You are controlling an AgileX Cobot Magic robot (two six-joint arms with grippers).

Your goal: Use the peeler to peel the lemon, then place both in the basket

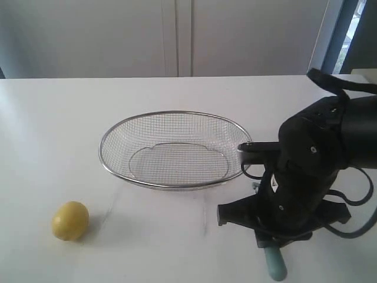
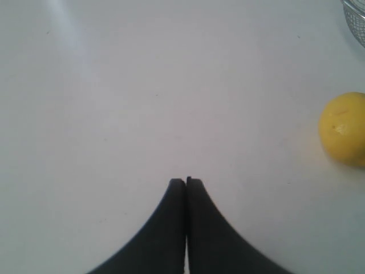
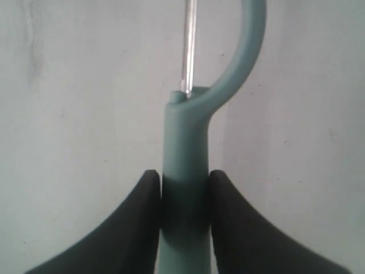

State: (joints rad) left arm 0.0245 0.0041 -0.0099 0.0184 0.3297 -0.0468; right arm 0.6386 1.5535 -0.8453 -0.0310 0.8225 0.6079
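Observation:
The lemon (image 1: pixel 70 220) lies on the white table at the front left; no sticker shows on it. The basket (image 1: pixel 171 114) of wire mesh stands empty in the middle. At the front right my right gripper (image 3: pixel 184 174) is shut on the pale teal handle of the peeler (image 3: pixel 185 131), whose curved head and metal blade (image 3: pixel 188 45) point away from the jaws, low over the table. The handle's end (image 1: pixel 275 264) sticks out under the right arm. My left gripper (image 2: pixel 186 180) is shut on nothing, above bare table, with the lemon (image 2: pixel 345 128) off to one side.
The black right arm (image 1: pixel 306 171) with its cables stands just right of the basket and hides the peeler's head in the exterior view. A corner of the basket's mesh (image 2: pixel 356 17) shows in the left wrist view. A white wall panel runs behind the table.

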